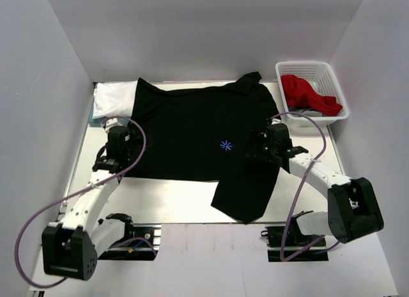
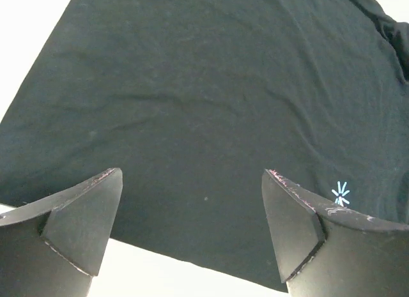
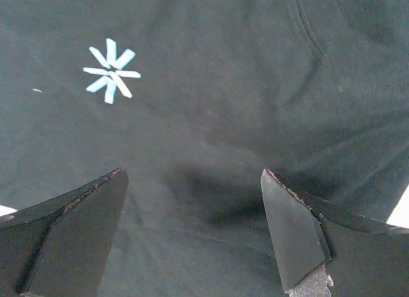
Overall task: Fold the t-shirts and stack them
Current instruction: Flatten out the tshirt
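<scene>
A big black t-shirt point(image 1: 192, 131) lies spread out flat in the middle of the bench point(image 1: 172, 198). It lies sideways. Its straight bottom edge is on the left and its neck is on the right. One sleeve points to the far side, and the other sleeve reaches to the near edge of the bench. A small blue star mark point(image 1: 225, 144) sits near the middle of the shirt.

The left pincer point(image 2: 192, 175) is spread wide, and nothing is between its two fingers. It is over the left side of the black t-shirt, near the bottom edge.

The right pincer point(image 3: 193, 174) is spread wide too and holds nothing. It is over the right side of the shirt, close to the neck and not far from the star mark. Its shadow falls on the cloth. I cannot tell if it touches the shirt.

A folded white t-shirt point(image 1: 115, 99) lies at the far left corner, and the black shirt's corner lies on it. A bit of light blue cloth point(image 1: 94, 122) peeks out beside it.

At the far right stands a white basket point(image 1: 314, 122) with a red cloth point(image 1: 308, 92) in it.
</scene>
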Robot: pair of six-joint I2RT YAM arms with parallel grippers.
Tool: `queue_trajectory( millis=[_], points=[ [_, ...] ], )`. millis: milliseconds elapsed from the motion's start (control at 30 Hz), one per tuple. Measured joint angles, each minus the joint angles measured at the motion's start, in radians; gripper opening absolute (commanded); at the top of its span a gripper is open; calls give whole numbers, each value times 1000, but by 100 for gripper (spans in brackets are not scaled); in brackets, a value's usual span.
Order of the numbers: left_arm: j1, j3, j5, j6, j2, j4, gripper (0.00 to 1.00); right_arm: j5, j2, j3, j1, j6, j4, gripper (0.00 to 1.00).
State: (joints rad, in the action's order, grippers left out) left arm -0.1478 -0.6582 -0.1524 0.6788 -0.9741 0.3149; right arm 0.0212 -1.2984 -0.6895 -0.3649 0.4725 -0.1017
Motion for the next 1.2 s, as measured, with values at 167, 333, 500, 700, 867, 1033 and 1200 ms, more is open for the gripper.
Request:
queue_trajectory(
  millis=[167,333,500,700,867,1033,1200],
  points=[
    [0,-28,66,2,-183,-95,100,31,-55,10,1,35,-3,90],
    [0,-47,99,1,-387,-158,100,98,-122,6,4,74,-31,90],
    [0,-47,137,0,-475,-161,100,153,-165,-26,11,105,-63,90],
    [1,15,217,-2,-454,-193,100,164,-180,-36,39,126,-68,90],
    [-6,113,293,3,-367,-240,100,198,-155,-15,79,130,-83,90],
    [-42,166,373,11,-294,-228,100,254,-109,13,135,114,-138,90],
    [-63,127,321,18,-217,-42,100,166,-24,13,147,32,-154,90]
  ],
)
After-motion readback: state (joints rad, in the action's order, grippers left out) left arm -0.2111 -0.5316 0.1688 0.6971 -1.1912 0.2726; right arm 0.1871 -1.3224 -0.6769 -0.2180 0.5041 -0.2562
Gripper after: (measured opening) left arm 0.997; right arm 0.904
